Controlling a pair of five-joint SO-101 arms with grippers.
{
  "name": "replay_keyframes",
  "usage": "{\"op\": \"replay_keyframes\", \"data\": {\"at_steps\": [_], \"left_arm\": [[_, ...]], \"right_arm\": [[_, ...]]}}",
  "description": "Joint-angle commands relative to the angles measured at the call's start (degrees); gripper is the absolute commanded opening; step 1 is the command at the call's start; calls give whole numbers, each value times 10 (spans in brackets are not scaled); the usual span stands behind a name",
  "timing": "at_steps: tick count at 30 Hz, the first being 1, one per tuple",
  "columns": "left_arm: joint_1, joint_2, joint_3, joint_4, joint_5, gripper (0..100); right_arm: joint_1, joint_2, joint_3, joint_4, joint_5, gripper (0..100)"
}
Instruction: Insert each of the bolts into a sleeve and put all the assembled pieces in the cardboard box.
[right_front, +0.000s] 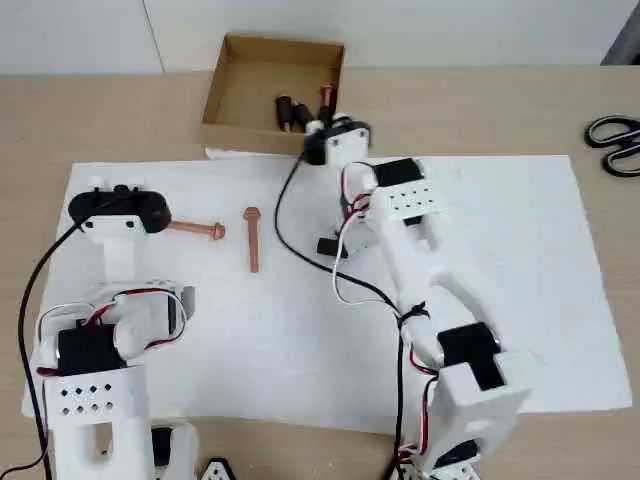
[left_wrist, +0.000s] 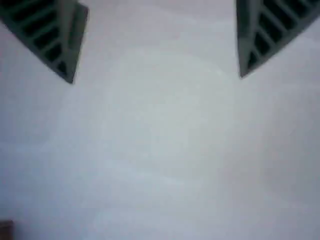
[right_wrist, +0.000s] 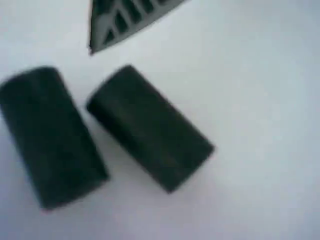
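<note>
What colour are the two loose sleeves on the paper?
Black. Both sleeves show best in the right wrist view.

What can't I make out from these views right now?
High view: the count of pieces in the cardboard box; small, and the right arm overlaps them.
High view: the sleeves; that arm mostly covers them.
Left wrist view: a dark corner scrap, cut off by the edge.

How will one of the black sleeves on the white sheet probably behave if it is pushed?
The sleeve is a short round cylinder lying on its side, so it would likely roll sideways. It looks rigid, so it probably keeps its shape when squeezed. A second sleeve lies close beside it and might get knocked.
</note>
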Motion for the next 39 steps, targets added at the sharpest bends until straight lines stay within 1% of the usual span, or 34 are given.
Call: {"op": "replay_keyframes", "data": {"at_steps": [1, 11, 18, 20, 25, 29, 34, 39], "left_arm": [[1, -7, -1, -13, -3, 200], [1, -7, -1, -13, -3, 200], [1, -5, -1, -13, -3, 200], [1, -5, -1, -13, -3, 200], [1, -5, 0, -13, -3, 200], [1, -5, 0, -13, -3, 200], [1, -5, 0, -13, -3, 200], [1, -5, 0, -13, -3, 200]], "right_arm": [[-13, 8, -33, -16, 41, 202], [-13, 69, -33, -79, 51, 202], [-13, 97, -33, -88, 51, 199], [-13, 99, -33, -88, 52, 172], [-11, 98, -33, -87, 78, 65], [10, 95, -38, -87, 76, 5], [38, 95, -82, -44, 75, 5], [49, 95, -123, -4, 63, 4]]}}
